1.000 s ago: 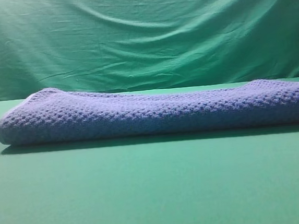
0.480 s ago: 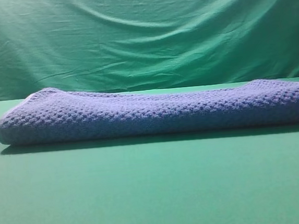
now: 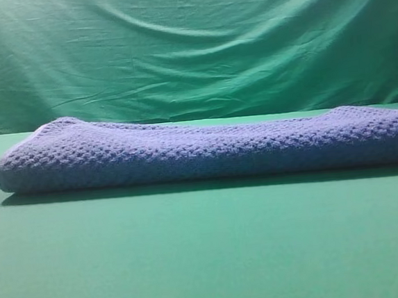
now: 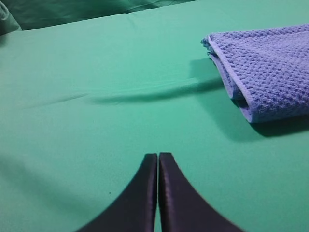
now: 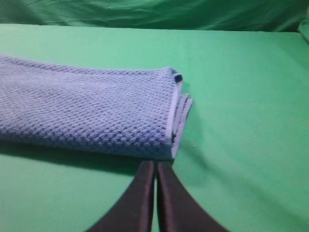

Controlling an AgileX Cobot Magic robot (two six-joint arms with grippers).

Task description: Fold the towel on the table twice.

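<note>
the towel is a thick blue-grey cloth with a bumpy waffle weave, lying folded into a long low bundle across the middle of the flat green table. in the exterior high view it shows only as a rounded roll from the side, its left end curved over and its right end running past the edge of the picture, with a wrinkled green backdrop cloth hanging behind it; neither arm appears there. the left wrist view shows what that one hides: the towel's left end with stacked layers and a thin pale trim along the edge, casting a shadow on the table, well apart from the left gripper, whose two dark fingers are pressed together over bare table. the right wrist view shows the other end, several layered edges with pale trim, and the right gripper, likewise pressed together on nothing, its tips just beside the towel's near corner.
</note>
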